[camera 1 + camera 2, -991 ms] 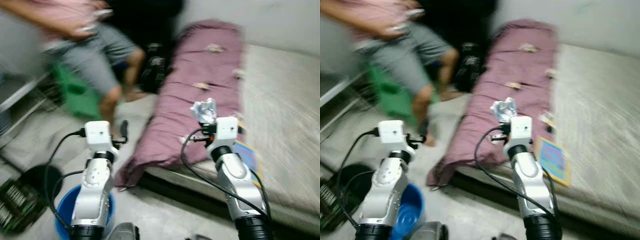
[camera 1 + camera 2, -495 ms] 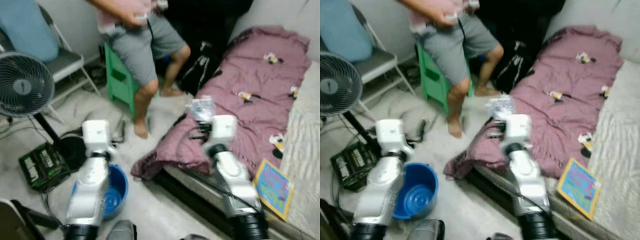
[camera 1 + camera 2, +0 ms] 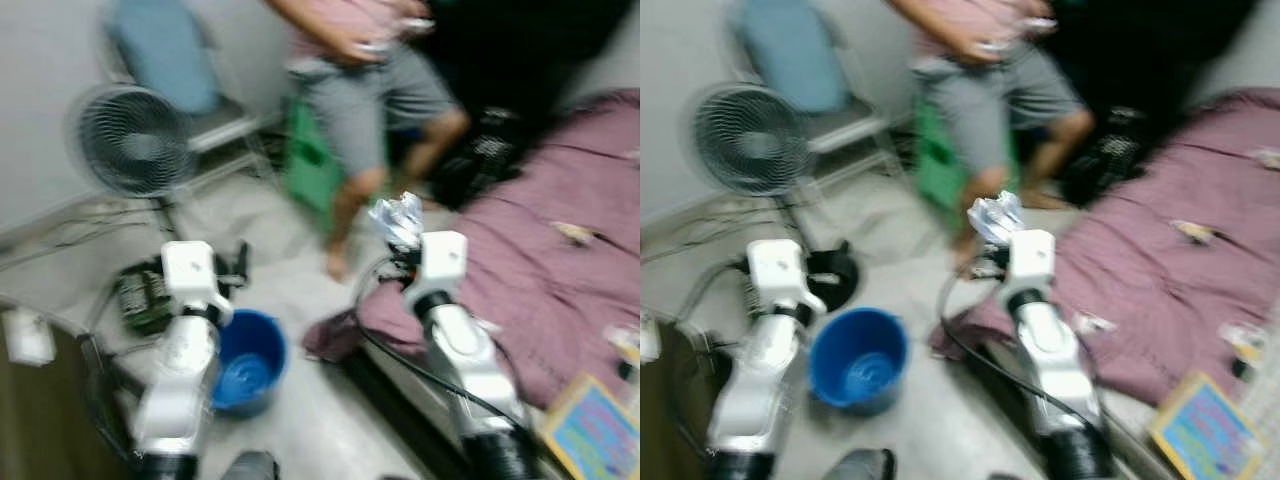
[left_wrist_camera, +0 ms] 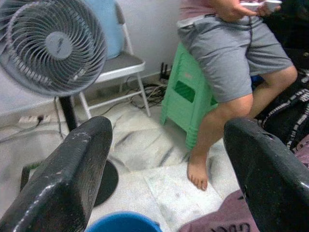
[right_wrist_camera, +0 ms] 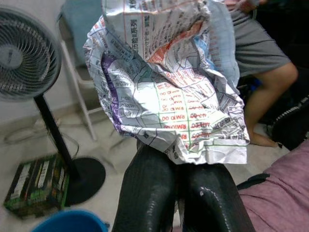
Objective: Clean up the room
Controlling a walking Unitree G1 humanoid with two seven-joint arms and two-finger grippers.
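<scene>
My right gripper [image 5: 177, 170] is shut on a crumpled printed paper [image 5: 166, 92], held up at chest height; the same paper [image 3: 398, 218] shows above the right wrist in the eye views. My left gripper [image 4: 166, 159] is open with nothing between its fingers [image 4: 67, 174], raised over the floor near a blue bucket [image 3: 247, 362]. The bucket stands on the floor just right of my left arm [image 3: 185, 340] and looks empty.
A person [image 3: 375, 80] sits on a green stool [image 4: 186, 96] ahead. A standing fan [image 3: 128, 140] and a folding chair [image 4: 116, 58] are at the left. A purple blanket [image 3: 540, 270] covers the bed at the right, with a colourful book [image 3: 595, 425] near its edge.
The camera has swung left: the fan, chair and bucket moved toward the middle of the picture, the bed slid right. Both arms have swung with the camera and the paper stays in the right gripper.
</scene>
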